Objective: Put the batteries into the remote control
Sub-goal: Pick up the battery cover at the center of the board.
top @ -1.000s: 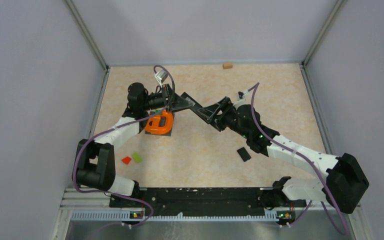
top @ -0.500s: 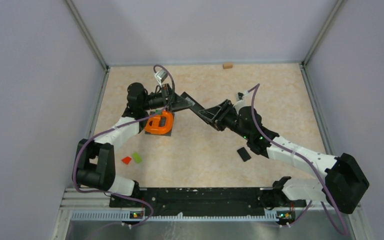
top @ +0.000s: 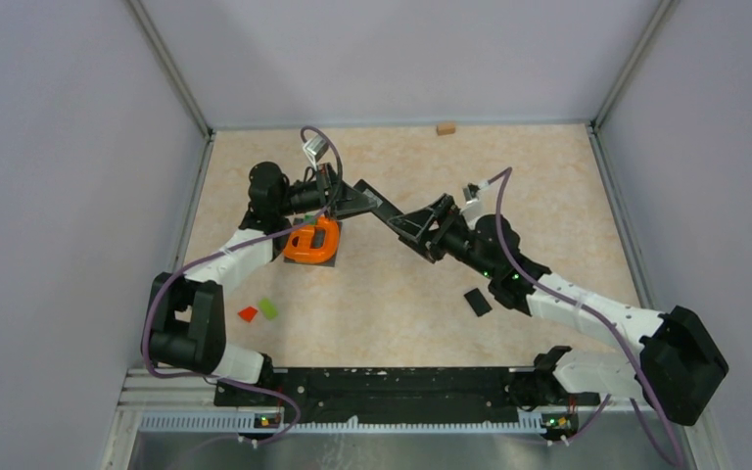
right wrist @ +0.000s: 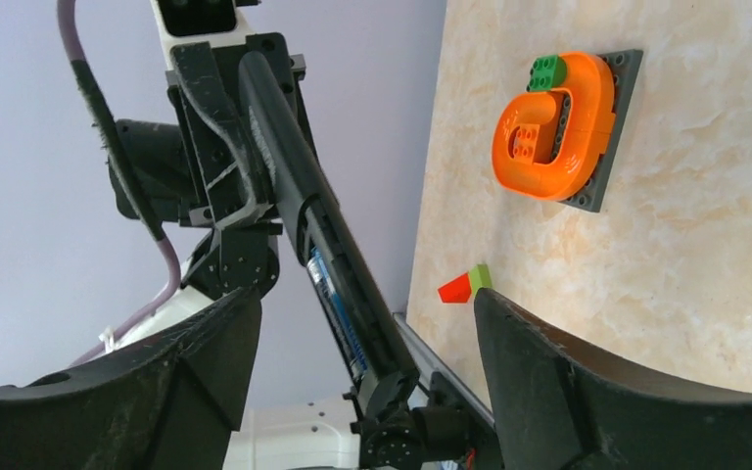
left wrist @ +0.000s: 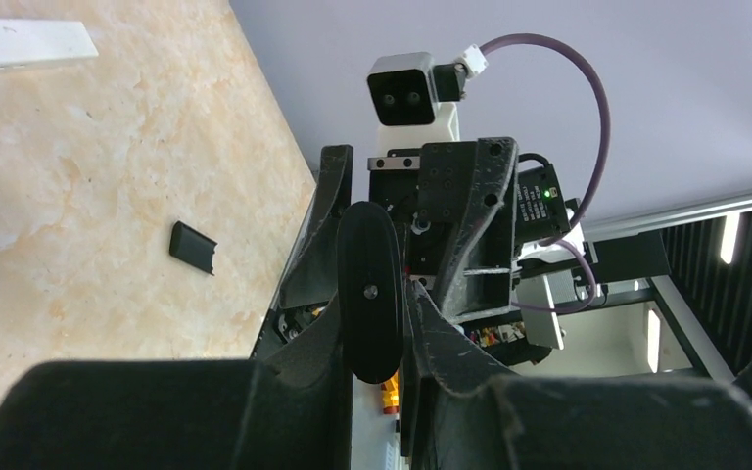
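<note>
The right pincer (right wrist: 362, 294) has shifted slightly and now gapes wide, holding nothing. Between its fingers, untouched, runs the remote control (right wrist: 284, 166), a blue battery (right wrist: 336, 311) in its bay. The left pincer (left wrist: 372, 338) is clamped tight on the other end.

Left wrist view: remote (left wrist: 370, 294) seen end-on, length & compartment hidden, near end sticking out betw. left hand (left wrist: 372, 338) fingers. White strip (left wrist: 20, 44) cut off at top-left edge. Right wrist view: blue battery (right wrist: 336, 304) only partly shows; too small in top view.
</note>
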Tool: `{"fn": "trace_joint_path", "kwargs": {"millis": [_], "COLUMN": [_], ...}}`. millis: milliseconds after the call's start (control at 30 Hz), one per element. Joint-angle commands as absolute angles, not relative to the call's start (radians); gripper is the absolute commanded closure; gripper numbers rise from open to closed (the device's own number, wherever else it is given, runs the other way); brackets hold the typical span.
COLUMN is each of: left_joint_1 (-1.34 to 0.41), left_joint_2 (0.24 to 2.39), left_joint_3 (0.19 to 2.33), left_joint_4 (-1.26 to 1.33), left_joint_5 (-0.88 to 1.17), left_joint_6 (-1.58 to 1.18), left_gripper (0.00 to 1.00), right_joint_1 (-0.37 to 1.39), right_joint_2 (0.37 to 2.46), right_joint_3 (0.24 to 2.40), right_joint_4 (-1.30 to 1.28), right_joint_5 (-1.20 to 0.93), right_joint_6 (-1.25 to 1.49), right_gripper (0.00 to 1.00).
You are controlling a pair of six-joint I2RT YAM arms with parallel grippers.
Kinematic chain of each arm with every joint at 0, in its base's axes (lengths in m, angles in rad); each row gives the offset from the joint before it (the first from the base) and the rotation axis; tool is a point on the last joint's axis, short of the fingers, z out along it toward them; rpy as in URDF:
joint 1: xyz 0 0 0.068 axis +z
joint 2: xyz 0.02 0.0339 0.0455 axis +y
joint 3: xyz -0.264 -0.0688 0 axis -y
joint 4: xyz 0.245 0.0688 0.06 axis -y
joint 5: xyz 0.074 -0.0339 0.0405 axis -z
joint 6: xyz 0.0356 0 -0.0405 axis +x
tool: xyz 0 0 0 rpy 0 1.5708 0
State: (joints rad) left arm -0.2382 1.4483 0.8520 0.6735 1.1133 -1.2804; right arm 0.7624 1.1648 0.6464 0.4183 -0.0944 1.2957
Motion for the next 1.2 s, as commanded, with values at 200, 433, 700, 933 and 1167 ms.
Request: {"fn": "trace_joint_path", "kwargs": {"millis": [200,433,700,933,1167], "left_joint_1": [-0.242,-0.242,-0.243,-0.242,-0.241], "left_joint_2": [1.416,1.412,1.407,1.404,1.416], "left_joint_3": [0.854,0.852,0.854,0.859,0.865], "left_joint_4": [0.738,0.739,0.756,0.756,0.677], "left_joint_5": [1.109,1.116,1.129,1.133,1.103], "left_joint_6": [-1.276,-1.272,-1.278,-1.278,-1.215], "left_gripper": [1.00,1.00,1.00,1.00,1.00], "right_joint_1": [0.712,0.706,0.705,0.703,0.686], "right_joint_2": [1.041,1.030,1.122,1.118,1.011], "right_joint_3": [0.657,0.707,0.780,0.769,0.782], "right_joint_4": [0.372,0.246,0.202,0.159,0.062], "right_joint_5": [-0.089,-0.085,-0.112,-0.089,-0.043], "right_joint_6": [1.168,1.015,1.009,1.012,0.899], "right_gripper": [0.27,0.29,0.51,0.57,0.26]}}
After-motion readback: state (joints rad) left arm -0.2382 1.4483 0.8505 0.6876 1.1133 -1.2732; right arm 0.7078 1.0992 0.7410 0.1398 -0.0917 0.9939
